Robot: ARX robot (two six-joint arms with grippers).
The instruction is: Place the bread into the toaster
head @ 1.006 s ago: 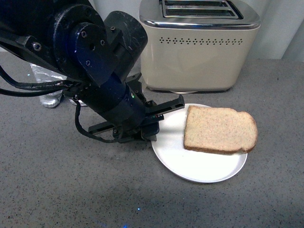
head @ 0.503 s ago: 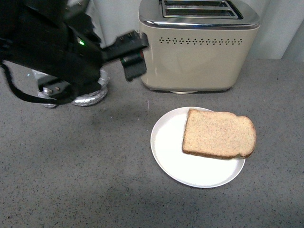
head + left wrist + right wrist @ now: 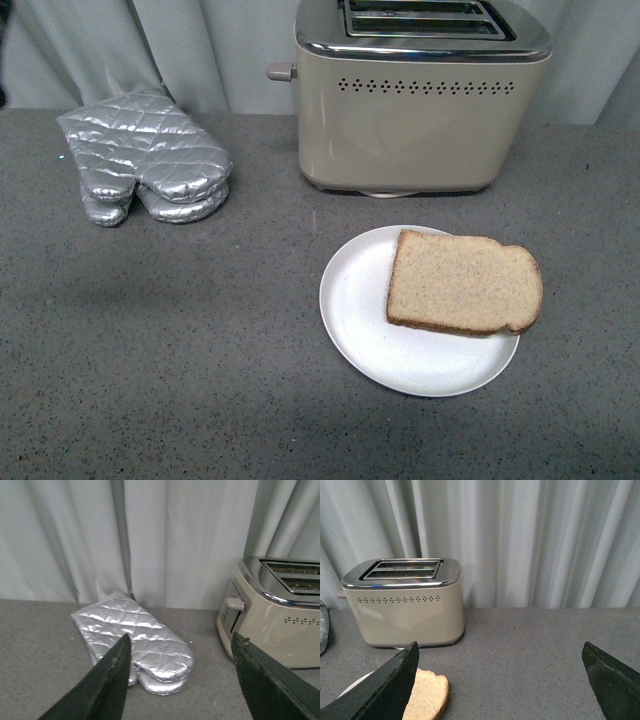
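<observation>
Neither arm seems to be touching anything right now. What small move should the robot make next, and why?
Probably lower the right gripper toward the bread. The slice lies untouched on the white plate, its crust overhanging the plate's right rim, and the toaster slots look empty. That gripper's jaws stand wide open with nothing between them, and its camera sees the bread's edge.

The left gripper, which a second ago reached down at the 9 o'clock edge of the plate and then swung up across the oven mitt, has almost left the front view. The silver mitt, at 10 o'clock from the plate, now lies fully uncovered. The lever knob of the toaster shows again.
</observation>
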